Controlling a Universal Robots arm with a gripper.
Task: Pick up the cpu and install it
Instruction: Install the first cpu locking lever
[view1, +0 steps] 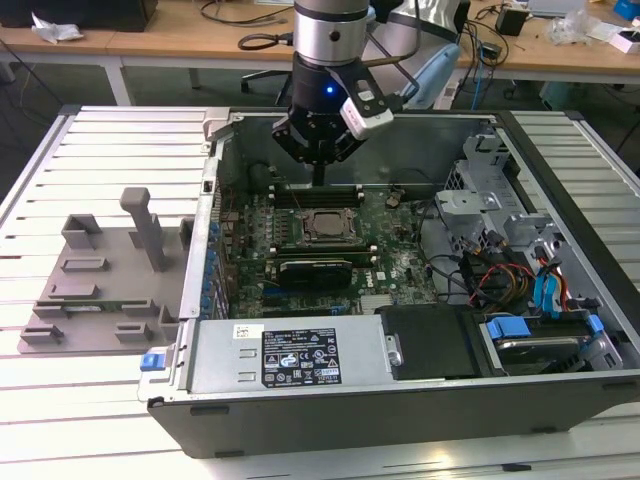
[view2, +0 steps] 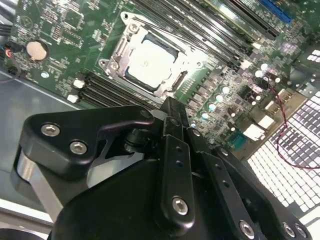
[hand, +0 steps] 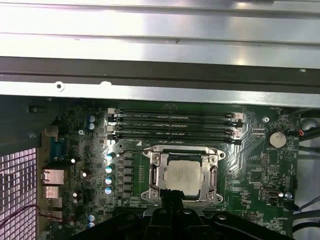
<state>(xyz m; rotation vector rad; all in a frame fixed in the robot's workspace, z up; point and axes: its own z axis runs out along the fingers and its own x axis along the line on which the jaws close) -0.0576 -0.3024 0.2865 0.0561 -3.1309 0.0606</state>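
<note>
Gripper (view1: 318, 165) first: it hung over the open computer case (view1: 560, 395), just above the socket (view1: 322, 226) on the green board (view1: 400, 262), and I saw its black fingers (view2: 172, 131) drawn narrow, pressed together with nothing between them. In the second wrist view those fingers pointed straight at the socket's near edge without touching it.

The chip (view2: 150, 61) sat inside the socket, flat, its silver top level with the metal frame around it; both wrist views showed it seated there (hand: 183, 174), square to the frame. I could not tell whether the frame's latch was closed.

Just beyond the socket ran four dark memory slots (hand: 175, 125), parallel to its far side. A round coin battery (hand: 276, 139) lay on the board past one corner of the socket, and a row of small capacitors (hand: 108, 172) stood beside the opposite side.

Farther from the socket, outside the case at the exterior view's left, a grey plastic tray (view1: 100, 290) rested on the slatted table (view1: 110, 150), well apart from the gripper.
</note>
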